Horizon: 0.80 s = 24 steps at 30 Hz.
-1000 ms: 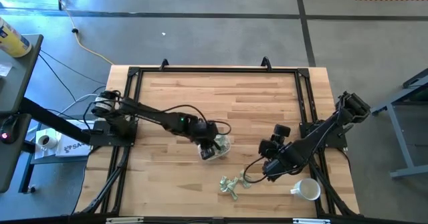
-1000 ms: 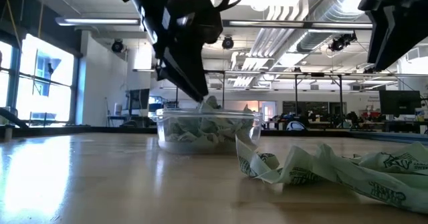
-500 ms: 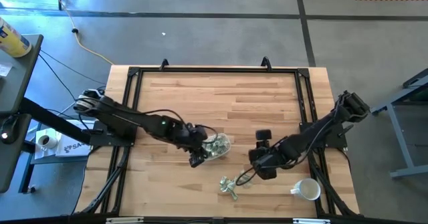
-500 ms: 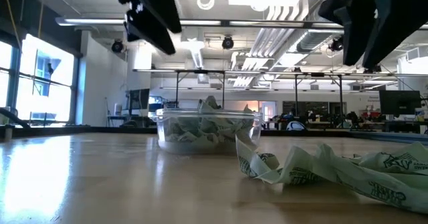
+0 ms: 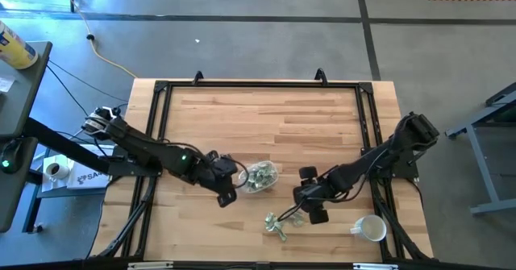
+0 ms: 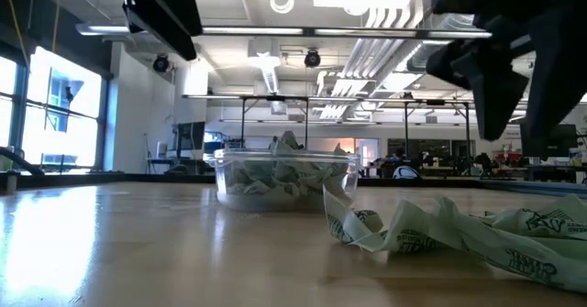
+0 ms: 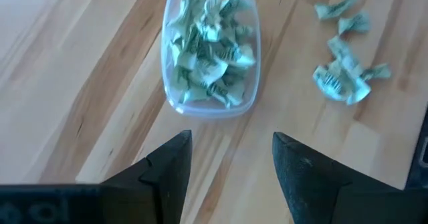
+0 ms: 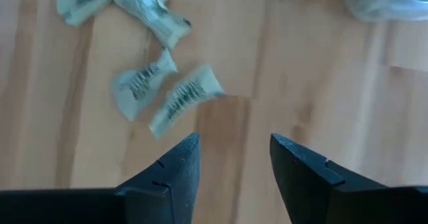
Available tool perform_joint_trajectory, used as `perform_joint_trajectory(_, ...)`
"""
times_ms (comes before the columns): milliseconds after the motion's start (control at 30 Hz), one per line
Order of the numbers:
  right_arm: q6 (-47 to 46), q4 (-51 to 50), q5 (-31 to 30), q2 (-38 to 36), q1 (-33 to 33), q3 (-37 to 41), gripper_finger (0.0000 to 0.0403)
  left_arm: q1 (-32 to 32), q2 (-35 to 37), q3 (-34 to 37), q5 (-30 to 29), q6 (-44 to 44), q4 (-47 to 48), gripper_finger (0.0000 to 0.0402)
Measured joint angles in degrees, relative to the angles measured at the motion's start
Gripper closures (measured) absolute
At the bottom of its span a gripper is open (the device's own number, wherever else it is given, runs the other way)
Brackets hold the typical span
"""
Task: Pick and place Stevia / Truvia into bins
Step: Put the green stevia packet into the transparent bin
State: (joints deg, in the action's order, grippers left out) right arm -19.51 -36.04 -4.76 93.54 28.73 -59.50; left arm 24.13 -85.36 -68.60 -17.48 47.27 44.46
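White mug (image 5: 372, 229) seen only in high view, lower right of table (image 5: 274, 117). Clear tub (image 7: 208, 50) heaped with crumpled pale green-white packets; loose packets (image 5: 278, 224) lower centre, just left of right gripper (image 5: 309, 205). Left gripper (image 7: 231, 158) spread, empty, just left of tub. Right gripper spread, empty, packets (image 8: 150, 83) just ahead of fingertips.
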Motion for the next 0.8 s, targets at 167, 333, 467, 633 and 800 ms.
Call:
perform_joint_trajectory(167, -6.91, 3.28, 1.83, 3.70, 1.02, 0.11, 0.0209, 1.54, -0.04, 0.00, -1.40, 1.06, 2.15, 0.0163)
perform_joint_trajectory(333, -15.17, 3.80, 1.57, 5.93, 3.02, 0.11, 0.0202, 1.41, -0.04, 0.00, -1.74, 1.03, 2.99, 0.0163)
perform_joint_trajectory(467, -19.81, 6.84, 1.35, 6.70, 4.51, 0.11, 0.0206, 1.39, -0.07, 0.00, -1.99, 0.23, 3.39, 0.0163)
perform_joint_trajectory(633, -23.80, 8.69, 0.40, 7.08, 5.72, 0.11, 0.0216, 1.39, -0.08, 0.00, -2.57, -0.88, 3.68, 0.0163)
perform_joint_trajectory(800, -24.43, 9.28, -2.70, 7.59, 5.78, 0.08, 0.0221, 1.37, -0.09, 0.00, -2.68, -0.92, 3.68, 0.0163)
